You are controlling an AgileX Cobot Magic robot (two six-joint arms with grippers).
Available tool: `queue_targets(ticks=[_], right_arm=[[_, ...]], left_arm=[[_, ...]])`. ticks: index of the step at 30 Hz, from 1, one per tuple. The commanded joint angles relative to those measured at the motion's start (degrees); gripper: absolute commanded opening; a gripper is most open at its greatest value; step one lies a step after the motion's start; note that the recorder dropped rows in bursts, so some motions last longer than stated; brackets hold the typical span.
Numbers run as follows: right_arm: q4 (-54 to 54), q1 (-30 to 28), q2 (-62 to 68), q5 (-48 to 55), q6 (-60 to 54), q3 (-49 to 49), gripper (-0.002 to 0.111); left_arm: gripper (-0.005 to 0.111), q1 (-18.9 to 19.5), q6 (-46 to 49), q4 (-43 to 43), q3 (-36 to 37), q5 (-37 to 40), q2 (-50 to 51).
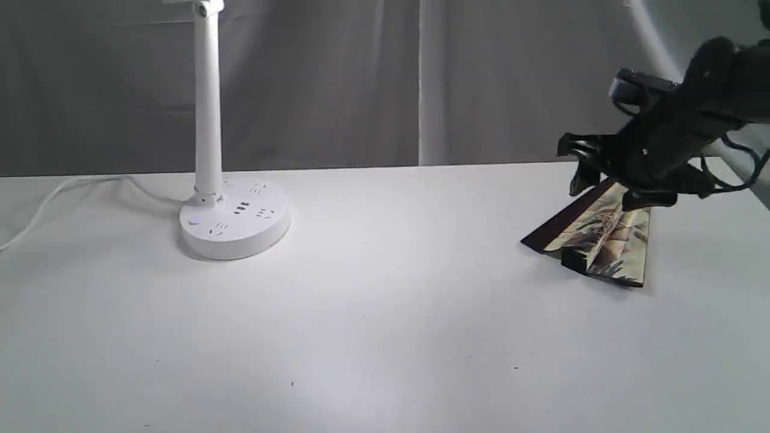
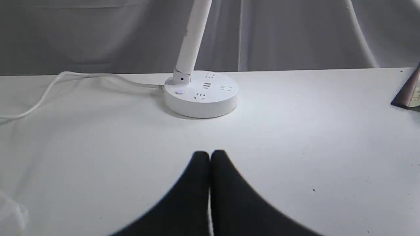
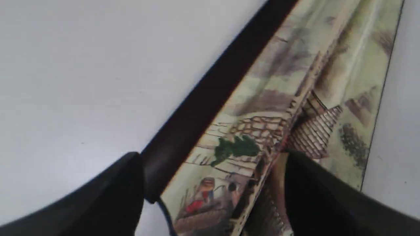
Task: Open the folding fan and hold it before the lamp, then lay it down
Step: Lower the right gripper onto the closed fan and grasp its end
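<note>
Closest to the lens in the left wrist view, the left gripper (image 2: 209, 154) has its two black fingers (image 2: 193, 186) pressed together with nothing between them, seen against the bare white table (image 1: 385, 337). Right gripper (image 3: 213, 155): jaws spread wide, above the wide end of the folding fan (image 1: 601, 240). One finger sits beside the dark maroon outer rib (image 3: 210, 98) and the other over the painted leaf; whether either pad presses the fan cannot be told. Fan partly spread, painted face up with stone bridge and houses showing, its wide end resting on the table near the right edge, toward the far side. Lamp (image 1: 234, 219) upright near the far edge, left of centre, well apart from the fan; its white cord (image 1: 48, 201) trails toward the left edge.
</note>
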Motion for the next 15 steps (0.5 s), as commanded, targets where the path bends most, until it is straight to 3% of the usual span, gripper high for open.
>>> queue_targets(ticks=[1,15], right_arm=[[-3.4,0.0,2.6,0.5,4.8,-1.6,0.06],[-3.4,0.0,6.1,-1.0,7.2,-1.6,0.057]], left_arm=[[0.0,-0.3,-0.1,0.1,0.2,-0.1,-0.2],[0.0,-0.3,-0.1,0.1,0.2,-0.1,-0.2]])
